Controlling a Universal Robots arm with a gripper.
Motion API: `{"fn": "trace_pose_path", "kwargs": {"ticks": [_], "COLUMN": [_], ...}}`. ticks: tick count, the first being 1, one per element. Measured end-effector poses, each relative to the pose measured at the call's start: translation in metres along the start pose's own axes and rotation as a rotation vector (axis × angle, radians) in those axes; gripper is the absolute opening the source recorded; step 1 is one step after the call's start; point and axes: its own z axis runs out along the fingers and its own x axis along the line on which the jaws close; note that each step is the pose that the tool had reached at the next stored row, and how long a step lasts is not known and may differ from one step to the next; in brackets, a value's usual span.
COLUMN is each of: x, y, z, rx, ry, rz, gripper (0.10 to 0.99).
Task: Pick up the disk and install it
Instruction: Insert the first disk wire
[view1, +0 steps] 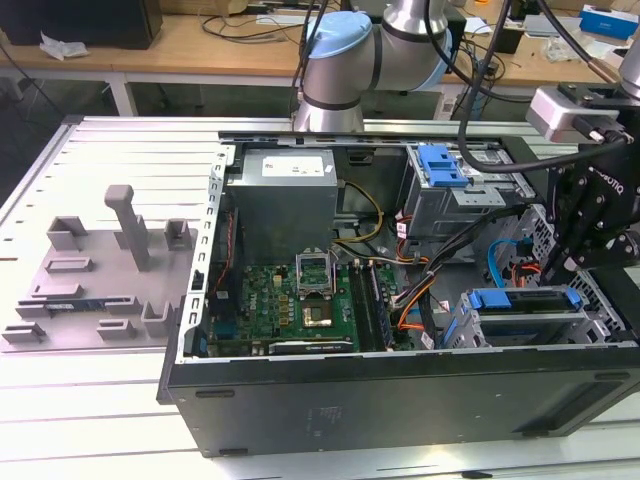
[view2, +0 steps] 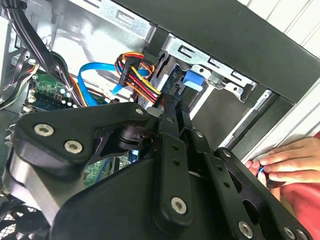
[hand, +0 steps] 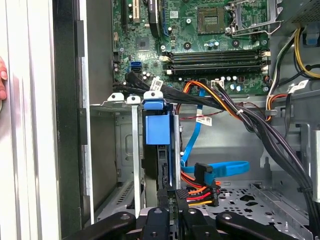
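Note:
The disk (view1: 525, 322) stands on edge in the drive cage at the front corner of the open computer case, on the exterior view's right. Its blue plastic bracket (view1: 525, 298) runs along the top. In the first wrist view the disk (hand: 156, 125) shows edge-on between the cage's metal walls. Its blue tab (view2: 192, 80) shows in the second wrist view. My gripper (view1: 553, 265) hangs over the disk's end nearest the case's side wall. The black fingers (view2: 170, 120) lie close together, tips by the bracket (hand: 171, 192). I cannot tell whether they pinch anything.
Blue data cable (hand: 220, 167) and orange-red power wires (hand: 200, 192) lie beside the cage. Motherboard (view1: 300, 300), grey power supply box (view1: 285, 200) and a second cage with a blue clip (view1: 443, 165) fill the case. A hand (view2: 285, 160) rests at the table's edge. A grey fixture (view1: 100, 270) lies beside the case.

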Motion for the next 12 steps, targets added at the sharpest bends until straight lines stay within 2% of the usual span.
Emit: {"fn": "trace_pose_path", "kwargs": {"ticks": [12], "x": [0.0009], "y": [-0.0001], "z": [0.0040], "rx": [0.000], "ry": [-0.0001], "rz": [0.001], "gripper": [0.169]}}
